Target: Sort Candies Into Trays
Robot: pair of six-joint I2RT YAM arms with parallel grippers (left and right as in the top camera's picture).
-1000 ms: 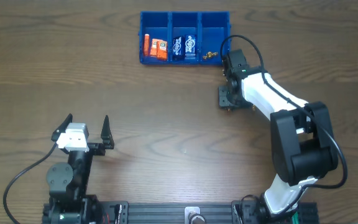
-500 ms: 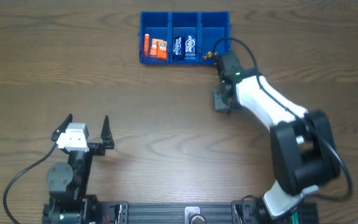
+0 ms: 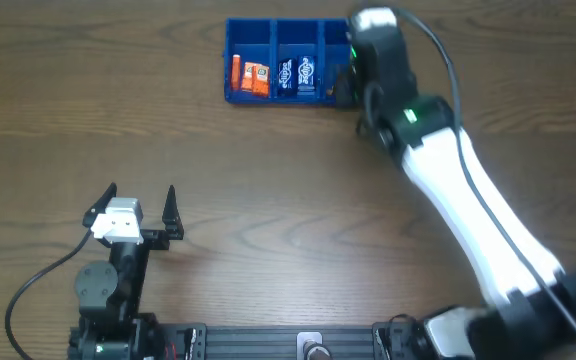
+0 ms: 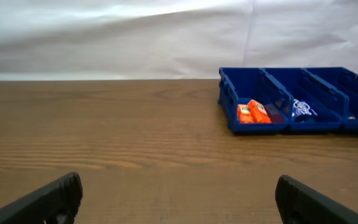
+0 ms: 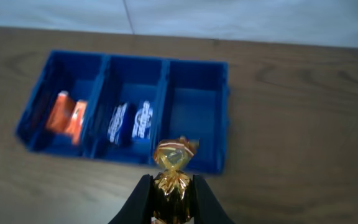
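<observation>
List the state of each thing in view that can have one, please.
Right gripper, fingers shut on the gold candy.
Gold candy, held, lifted near the blue tray.
Left gripper, fingers open, holding nothing.
Blue tray, upright on the table, open on top.
Orange candies, lying in one end compartment.
Blue candies, lying in the middle compartment.

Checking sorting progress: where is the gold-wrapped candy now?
In the right wrist view, the gold-wrapped candy is clamped in the right gripper, near the right end compartment of the blue tray.

Gold-wrapped candy (image 5: 174, 163) upright in jaws — blue tray (image 5: 194, 118) beyond (orange candies (image 5: 67, 115), blue candies (image 5: 132, 121) inside).
</observation>
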